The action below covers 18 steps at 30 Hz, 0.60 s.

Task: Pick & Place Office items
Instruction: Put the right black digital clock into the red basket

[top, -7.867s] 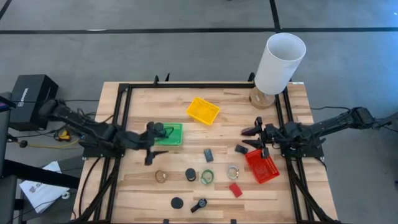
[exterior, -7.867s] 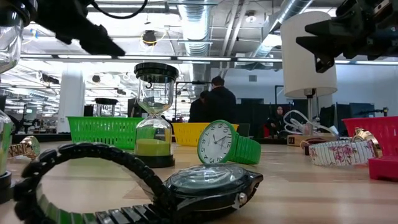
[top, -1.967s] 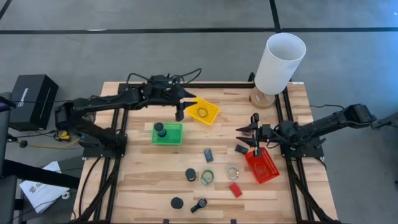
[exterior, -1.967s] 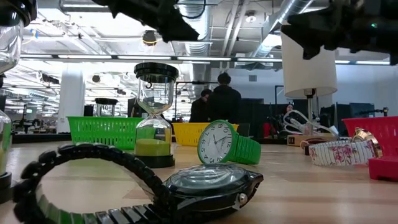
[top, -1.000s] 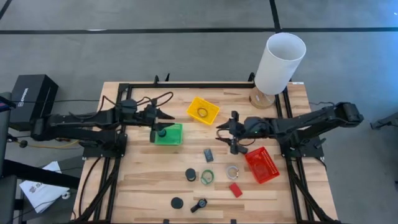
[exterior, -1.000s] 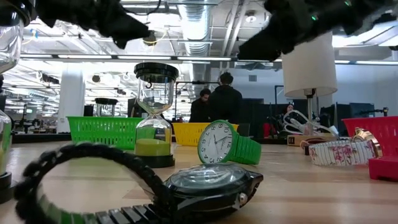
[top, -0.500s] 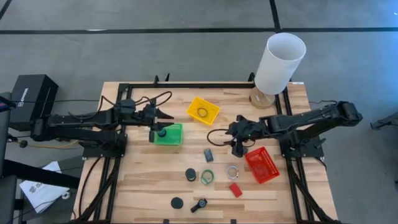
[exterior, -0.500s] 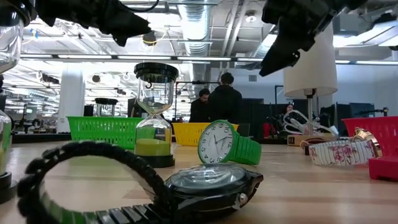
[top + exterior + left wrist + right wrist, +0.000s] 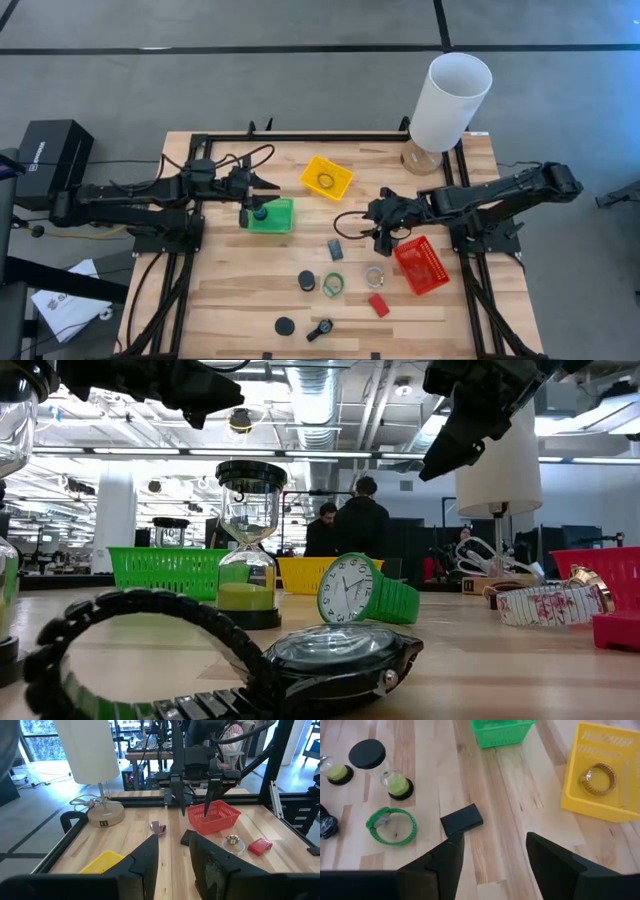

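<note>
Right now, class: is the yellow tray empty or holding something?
Holding something. A gold watch lies inside the yellow tray; the overhead view shows it too.

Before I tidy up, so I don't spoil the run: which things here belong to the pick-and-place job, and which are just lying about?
Job items: green watch, black block, hourglass, gold watch, red block.

Lying about: white lamp, black box, papers.

the right pincer [image 9: 379, 238] hovers beside the red tray [image 9: 424, 268], the left pincer [image 9: 256, 198] over the green tray [image 9: 281, 217].
</note>
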{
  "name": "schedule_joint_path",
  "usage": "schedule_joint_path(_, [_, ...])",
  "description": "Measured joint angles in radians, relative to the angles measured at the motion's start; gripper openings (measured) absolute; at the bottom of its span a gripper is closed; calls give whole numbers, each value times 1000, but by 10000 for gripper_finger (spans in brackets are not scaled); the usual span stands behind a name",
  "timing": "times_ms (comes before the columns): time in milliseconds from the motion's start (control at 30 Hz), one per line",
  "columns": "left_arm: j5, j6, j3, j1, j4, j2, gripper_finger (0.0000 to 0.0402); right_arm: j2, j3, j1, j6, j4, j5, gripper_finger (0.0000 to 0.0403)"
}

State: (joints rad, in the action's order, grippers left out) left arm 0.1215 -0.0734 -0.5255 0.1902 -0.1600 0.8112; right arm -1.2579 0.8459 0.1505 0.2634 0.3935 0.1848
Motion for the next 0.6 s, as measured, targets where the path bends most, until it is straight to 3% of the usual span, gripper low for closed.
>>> schedule_joint_path(600, [0,0,0,0,-6,0,107,-20,-2,0,164,156,0,204])
